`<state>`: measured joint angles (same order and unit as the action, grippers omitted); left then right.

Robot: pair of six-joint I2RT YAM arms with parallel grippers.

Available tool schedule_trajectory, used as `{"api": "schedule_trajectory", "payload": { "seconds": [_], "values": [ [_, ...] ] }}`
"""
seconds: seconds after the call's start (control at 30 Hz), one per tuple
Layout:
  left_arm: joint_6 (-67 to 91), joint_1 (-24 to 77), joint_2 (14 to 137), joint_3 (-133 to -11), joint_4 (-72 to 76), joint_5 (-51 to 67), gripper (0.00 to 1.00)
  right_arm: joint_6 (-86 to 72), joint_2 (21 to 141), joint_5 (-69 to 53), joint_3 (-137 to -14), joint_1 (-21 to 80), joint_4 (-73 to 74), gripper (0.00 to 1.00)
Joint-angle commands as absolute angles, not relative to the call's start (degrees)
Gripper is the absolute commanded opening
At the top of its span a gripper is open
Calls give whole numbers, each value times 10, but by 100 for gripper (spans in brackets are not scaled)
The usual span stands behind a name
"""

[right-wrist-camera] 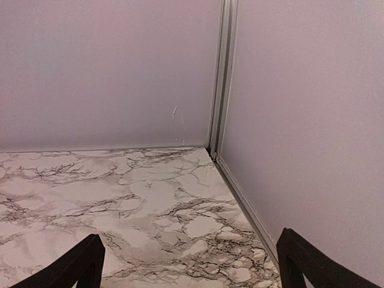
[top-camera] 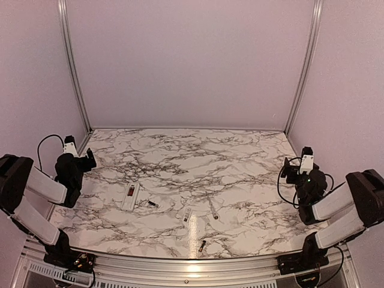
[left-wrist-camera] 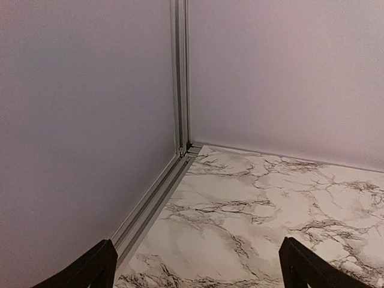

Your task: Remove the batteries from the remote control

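Toward the front left of the marble counter (top-camera: pixel 240 150) lies the remote control (top-camera: pixel 131 196), reddish recess facing up. One battery (top-camera: pixel 152 204) rests near its right side; the other battery (top-camera: pixel 202 245) lies by the front edge. Between them sit a white cover piece (top-camera: pixel 187 215) and a thin grey rod (top-camera: pixel 212 209). The left claw (left-wrist-camera: pixel 195 273) and right claw (right-wrist-camera: pixel 191 267) gape wide, holding nothing, at opposite sides of the counter.

You see a white marble-patterned table (top-camera: pixel 180 156) enclosed by pale walls (top-camera: pixel 192 60). Toward the middle of its near edge, a short white cover piece (top-camera: pixel 188 215) lies near a thin grey rod (top-camera: pixel 212 209), not touching.
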<state>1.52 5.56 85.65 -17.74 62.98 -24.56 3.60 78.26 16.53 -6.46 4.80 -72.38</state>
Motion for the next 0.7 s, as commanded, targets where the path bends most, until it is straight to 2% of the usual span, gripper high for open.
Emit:
{"api": "schedule_trajectory", "payload": {
  "seconds": [0.0,0.1,0.17,0.2,0.4,0.67],
  "values": [
    [12,52,855,-154,684,-213,99,56,838,123,-79,41,-826,98],
    [15,48,857,-148,692,-202,99,57,877,112,-93,40,-835,98],
    [4,46,884,-127,767,-190,99,58,922,108,-91,37,-889,98],
    [4,47,875,-127,744,-173,99,58,926,105,-90,36,-881,98],
    [9,47,880,-135,741,-191,99,50,915,115,-131,33,-789,98],
    [13,47,877,-133,740,-202,99,48,917,130,-133,33,-792,98]
  ]
}}
